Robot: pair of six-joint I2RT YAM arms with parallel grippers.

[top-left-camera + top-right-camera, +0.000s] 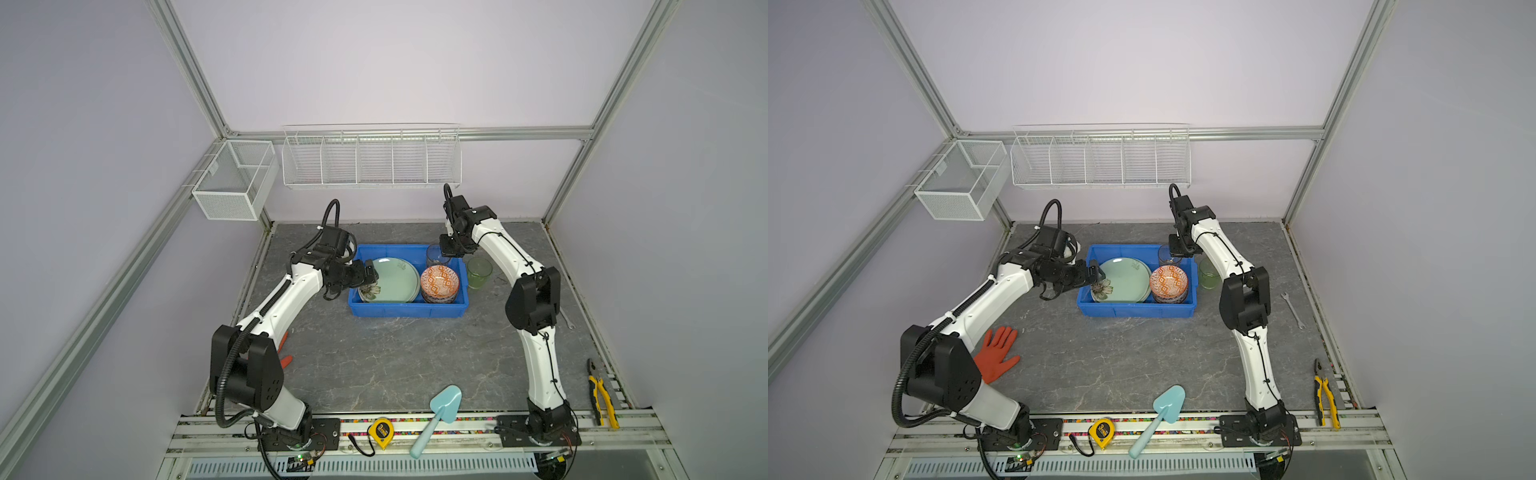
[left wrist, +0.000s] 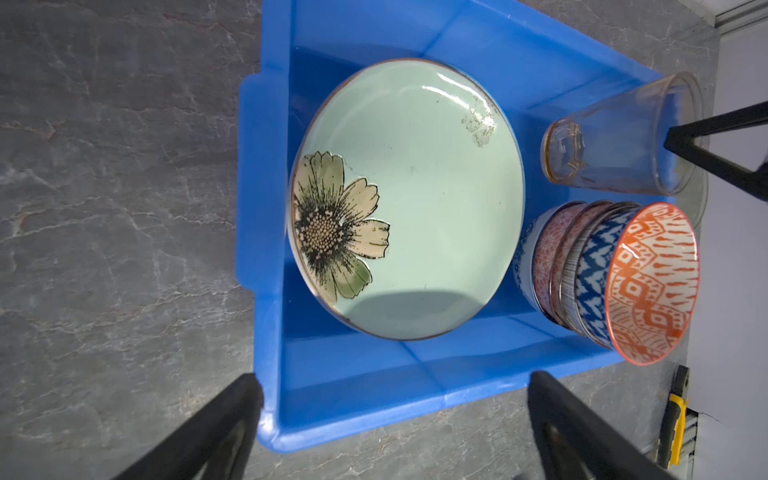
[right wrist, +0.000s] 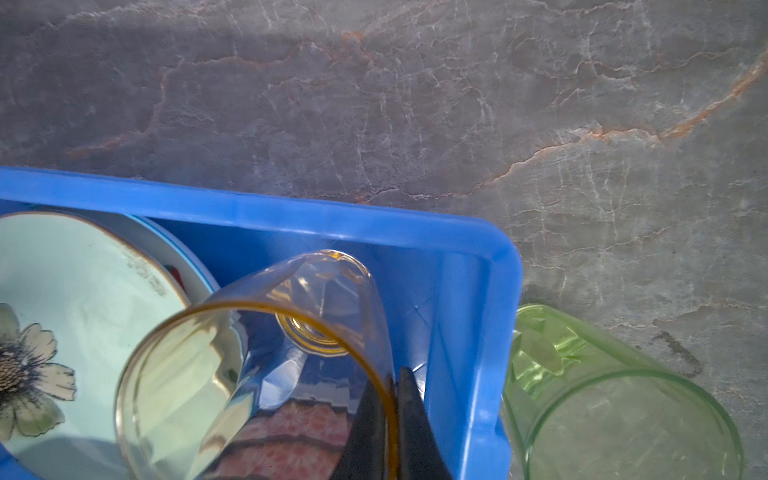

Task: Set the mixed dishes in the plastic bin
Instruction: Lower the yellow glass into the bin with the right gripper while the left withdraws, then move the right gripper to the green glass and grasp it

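Right wrist view: right gripper (image 3: 390,384) pinches amber cup (image 3: 291,311) rim; best set it upright in plastic bin (image 3: 291,208); left gripper (image 2: 395,378) gapes empty.

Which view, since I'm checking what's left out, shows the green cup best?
Right wrist: the green cup looms close, standing just outside the blue bin. Both top views show it small; left wrist hardly shows it.
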